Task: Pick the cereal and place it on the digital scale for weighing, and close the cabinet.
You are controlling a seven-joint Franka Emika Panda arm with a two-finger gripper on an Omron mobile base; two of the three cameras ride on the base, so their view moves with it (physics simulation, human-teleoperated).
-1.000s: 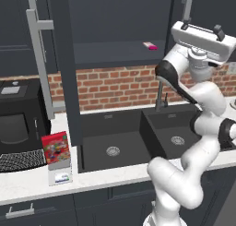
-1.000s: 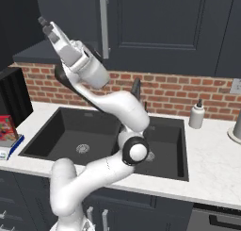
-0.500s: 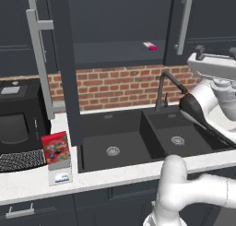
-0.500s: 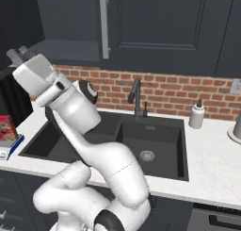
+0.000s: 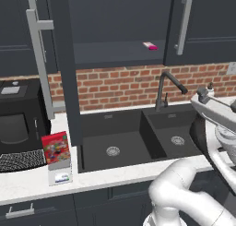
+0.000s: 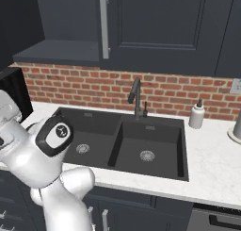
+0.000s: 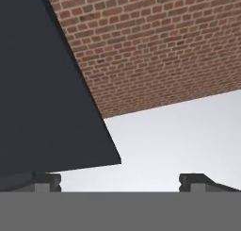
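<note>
So the flat red cereal box is standing on the small light-grey digital scale on the white counter, left of the dark sink. The gripper has its jaws wide apart, nothing in them. The dark navy cabinet door is hanging open.

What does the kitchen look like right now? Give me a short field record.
cereal box: upright on the scale
scale: on the counter left of the sink, beside the black appliance
cabinet door: open, swung out over the sink
shelf: small pink item inside
gripper: open, empty, facing the brick wall
</note>
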